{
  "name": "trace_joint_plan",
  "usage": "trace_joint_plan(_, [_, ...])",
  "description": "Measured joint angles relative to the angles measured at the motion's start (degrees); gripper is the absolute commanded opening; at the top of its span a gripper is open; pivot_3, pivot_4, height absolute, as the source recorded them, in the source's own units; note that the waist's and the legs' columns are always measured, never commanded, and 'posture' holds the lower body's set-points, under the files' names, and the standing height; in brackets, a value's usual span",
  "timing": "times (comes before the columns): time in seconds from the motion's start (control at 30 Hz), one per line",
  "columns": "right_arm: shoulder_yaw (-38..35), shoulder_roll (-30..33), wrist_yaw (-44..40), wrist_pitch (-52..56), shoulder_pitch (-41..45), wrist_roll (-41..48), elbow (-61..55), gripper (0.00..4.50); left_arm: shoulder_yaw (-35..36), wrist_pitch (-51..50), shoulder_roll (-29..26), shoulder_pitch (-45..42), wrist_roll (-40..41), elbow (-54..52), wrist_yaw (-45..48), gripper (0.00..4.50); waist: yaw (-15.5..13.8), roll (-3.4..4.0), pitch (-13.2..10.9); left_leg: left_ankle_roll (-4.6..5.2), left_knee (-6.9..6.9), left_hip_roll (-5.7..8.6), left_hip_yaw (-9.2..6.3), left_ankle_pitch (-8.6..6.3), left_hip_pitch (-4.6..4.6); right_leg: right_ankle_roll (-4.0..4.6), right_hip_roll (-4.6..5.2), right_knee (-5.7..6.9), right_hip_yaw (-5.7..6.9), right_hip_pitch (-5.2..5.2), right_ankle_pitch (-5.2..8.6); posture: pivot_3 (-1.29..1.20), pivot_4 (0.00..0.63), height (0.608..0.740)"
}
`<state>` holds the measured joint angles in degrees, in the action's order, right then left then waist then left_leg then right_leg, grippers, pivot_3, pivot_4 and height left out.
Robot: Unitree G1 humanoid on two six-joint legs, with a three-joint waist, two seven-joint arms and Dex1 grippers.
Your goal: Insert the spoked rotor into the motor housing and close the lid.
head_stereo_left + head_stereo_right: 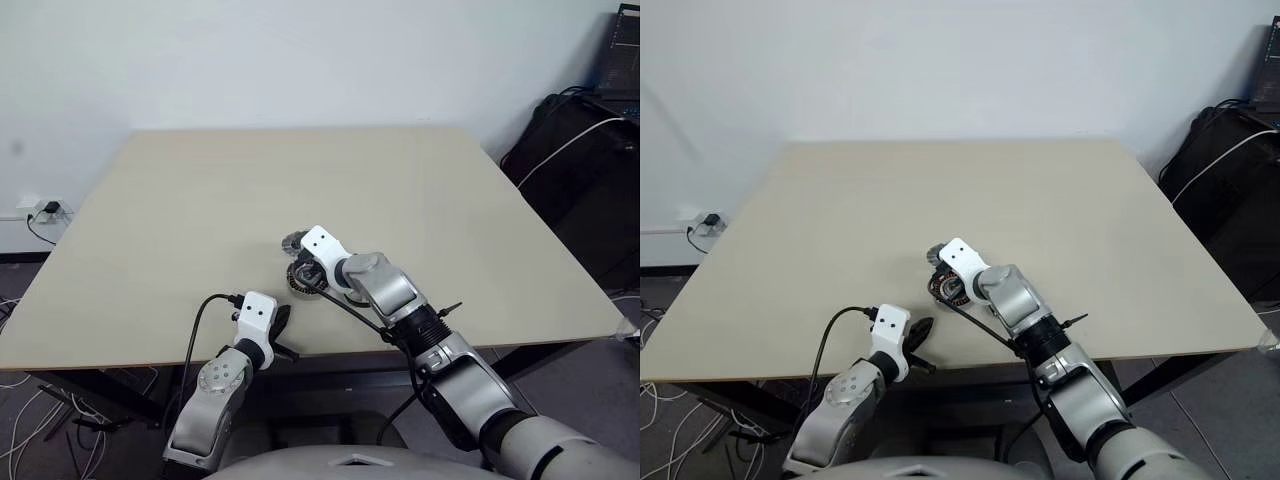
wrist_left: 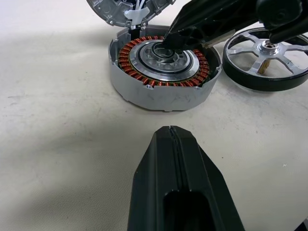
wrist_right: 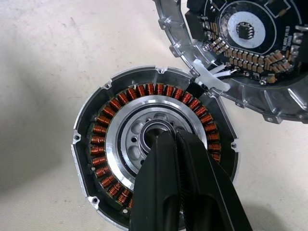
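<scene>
Near the surface's [image 1: 150, 300] front edge, the clenched right tool [image 3: 174, 136] is resting its tips on the motor housing's [image 3: 154, 159] bare centre, grasping nothing; the spoked rotor [image 2: 266, 57] is lying just beside it, needing a level, centred drop, while the left tool [image 2: 172, 132] is hovering clenched.

So the table [image 1: 200, 210] is a plain beige top, matte, with a few faint scuffs up close, and most of it is bare. Everything sits bunched near the front edge, about the middle. The motor housing [image 3: 154, 144] lies flat on it, open face up, copper windings ringed around a silver centre. Right next to it the lid [image 3: 250, 53] rests on the surface too, circuit-board side up, joined to the housing by a small white connector and thin wires. The spoked rotor [image 2: 267, 57] lies flat just beside the housing, dark rim, silvery spokes.
</scene>
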<state>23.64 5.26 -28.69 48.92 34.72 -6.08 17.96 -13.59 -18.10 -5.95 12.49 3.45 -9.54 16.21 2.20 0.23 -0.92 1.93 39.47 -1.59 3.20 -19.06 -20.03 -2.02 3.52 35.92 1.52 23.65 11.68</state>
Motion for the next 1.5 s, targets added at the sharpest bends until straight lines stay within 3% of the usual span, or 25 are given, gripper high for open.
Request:
trace_joint_plan(0.67, [0.0,0.9,-1.1,-0.1,0.1,0.0,0.1,0.04,0.0,0.0,0.0,0.0,0.0,0.0,0.0,0.0,0.0,0.0,0.0,0.0,0.0,0.0,0.0,0.0,0.0,0.0,0.0,0.0,0.0,0.0,0.0,0.0,0.0,0.74])
trace_joint_plan(0.7, [0.0,0.9,-1.1,-0.1,0.1,0.0,0.1,0.51,0.0,0.0,0.0,0.0,0.0,0.0,0.0,0.0,0.0,0.0,0.0,0.0,0.0,0.0,0.0,0.0,0.0,0.0,0.0,0.0,0.0,0.0,0.0,0.0,0.0,0.74])
trace_joint_plan(0.77, [0.0,1.0,-1.1,-0.1,0.1,0.0,0.3,0.91,0.0,0.0,0.0,0.0,0.0,0.0,0.0,0.0,0.0,0.0,0.0,0.0,0.0,0.0,0.0,0.0,0.0,0.0,0.0,0.0,0.0,0.0,0.0,0.0,0.0,0.74])
trace_joint_plan(0.87, [0.0,1.0,-1.0,-0.1,0.1,0.0,0.4,1.89,0.0,0.0,0.0,0.0,0.0,0.0,0.0,0.0,0.0,0.0,0.0,0.0,0.0,0.0,0.0,0.0,0.0,0.0,0.0,0.0,0.0,0.0,0.0,0.0,0.0,0.74])
trace_joint_plan(1.13, [-1.1,1.0,-0.7,0.1,-0.1,0.6,-2.0,1.89,0.0,0.0,0.0,0.0,0.0,0.0,0.0,0.0,0.0,0.01,0.0,0.0,0.0,0.0,0.0,0.0,-0.01,0.0,0.0,0.0,0.0,0.0,0.0,0.0,0.0,0.74])
trace_joint_plan(1.33, [-1.8,1.3,0.4,0.4,-0.8,0.8,-6.6,0.08,0.0,0.0,0.0,-0.1,0.0,0.0,0.1,0.0,-0.1,0.01,0.0,0.0,0.0,0.0,-0.01,0.0,-0.01,0.0,0.0,-0.01,0.01,0.0,0.0,0.0,0.0,0.74])
trace_joint_plan(1.5, [-1.7,0.8,1.4,0.4,-2.4,0.8,-6.8,0.03,0.0,0.0,0.0,-0.4,0.0,0.1,0.2,0.0,-0.1,0.01,0.0,0.0,0.0,0.0,0.0,0.0,-0.01,0.0,0.0,0.0,0.0,0.0,0.0,0.0,0.0,0.74])
